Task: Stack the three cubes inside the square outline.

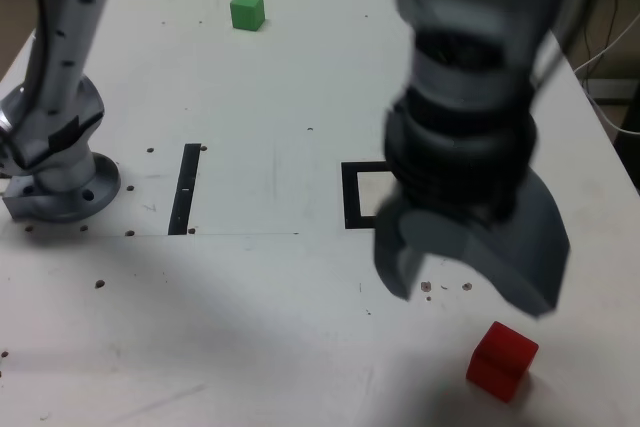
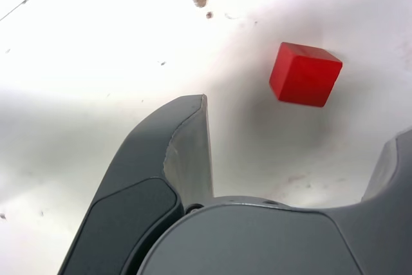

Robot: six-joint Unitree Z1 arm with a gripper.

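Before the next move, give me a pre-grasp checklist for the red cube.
1. Gripper open: ok, jaws wide apart.
2. Gripper empty: ok, nothing between the jaws.
3. Red cube free of the jaws: ok, bare table around it.
4. Red cube inside the square outline: not ok, it lies outside.
5. Green cube inside the outline: not ok, at the table's far edge.
6. Yellow cube located: cannot tell, not visible in either view.
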